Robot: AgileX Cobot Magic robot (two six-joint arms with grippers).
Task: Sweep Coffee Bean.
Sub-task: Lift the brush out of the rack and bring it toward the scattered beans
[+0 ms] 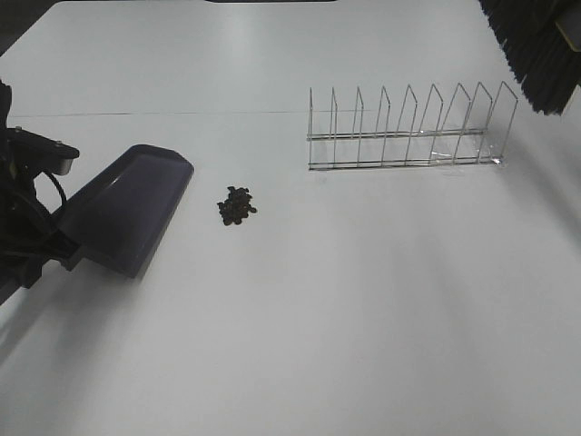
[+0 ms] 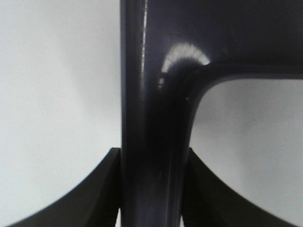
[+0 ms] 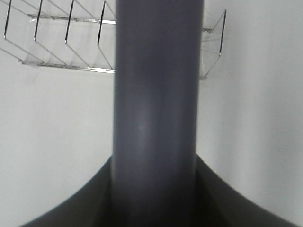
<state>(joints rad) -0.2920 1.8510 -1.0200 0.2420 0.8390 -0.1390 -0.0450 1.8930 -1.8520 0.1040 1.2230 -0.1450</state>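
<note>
Left hand tight on purple dustpan, white tabletop beneath

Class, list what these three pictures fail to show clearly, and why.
Brush: exterior high, corner cuts off all but bristles.
Coffee beans: exterior high, too small to count.
Dustpan: left wrist, blurred close-up, mostly handle shows.
Wire rack: right wrist, brush handle hides its middle.
</note>
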